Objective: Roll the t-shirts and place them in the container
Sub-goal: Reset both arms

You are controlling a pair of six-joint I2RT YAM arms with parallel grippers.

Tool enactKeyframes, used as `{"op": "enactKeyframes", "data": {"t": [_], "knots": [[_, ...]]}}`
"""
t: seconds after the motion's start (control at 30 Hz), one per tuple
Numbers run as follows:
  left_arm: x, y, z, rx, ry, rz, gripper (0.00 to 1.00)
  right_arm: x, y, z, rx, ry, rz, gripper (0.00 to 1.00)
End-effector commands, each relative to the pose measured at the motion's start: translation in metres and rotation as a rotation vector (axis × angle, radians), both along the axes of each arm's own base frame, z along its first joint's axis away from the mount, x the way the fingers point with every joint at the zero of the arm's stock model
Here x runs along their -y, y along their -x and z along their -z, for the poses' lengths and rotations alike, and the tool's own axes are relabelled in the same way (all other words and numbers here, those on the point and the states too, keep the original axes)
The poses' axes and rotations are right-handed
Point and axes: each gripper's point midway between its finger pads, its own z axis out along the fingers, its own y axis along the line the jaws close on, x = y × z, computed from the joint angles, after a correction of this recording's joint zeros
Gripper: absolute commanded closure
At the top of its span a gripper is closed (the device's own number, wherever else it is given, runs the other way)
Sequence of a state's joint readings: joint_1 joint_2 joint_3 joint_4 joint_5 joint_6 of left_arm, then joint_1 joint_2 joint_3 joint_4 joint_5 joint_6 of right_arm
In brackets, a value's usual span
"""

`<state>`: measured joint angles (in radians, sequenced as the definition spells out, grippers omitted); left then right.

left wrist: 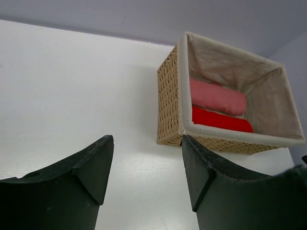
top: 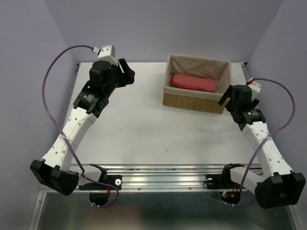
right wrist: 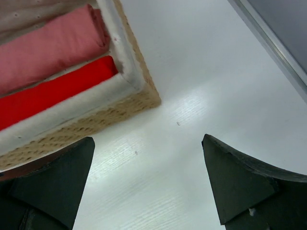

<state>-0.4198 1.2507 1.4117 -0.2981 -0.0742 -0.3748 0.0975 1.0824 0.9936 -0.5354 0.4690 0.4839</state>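
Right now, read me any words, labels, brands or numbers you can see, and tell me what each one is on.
Nothing here can be read.
On the left arm: a faint white marking on its black link, too small to read.
On the basket and the rolled t-shirts: no print in view.

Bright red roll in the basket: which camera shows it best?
Left wrist: the bright red roll shows end to end. Right wrist crops it at the frame edge; the top view shows only the paler roll.
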Motion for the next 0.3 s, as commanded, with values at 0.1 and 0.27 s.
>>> {"op": "enactKeyframes", "data": {"t": [0.1, 0.27], "knots": [[-0.012, 0.002, 0.006, 0.016, -0.016, -0.042, 0.31, 0.018, 0.028, -0.002, 0.052, 0.008, 0.111, 0.0], [-0.014, 0.005, 0.006, 0.025, 0.004, -0.054, 0.31, 0.022, 0.037, 0.002, 0.054, 0.011, 0.137, 0.0]]}}
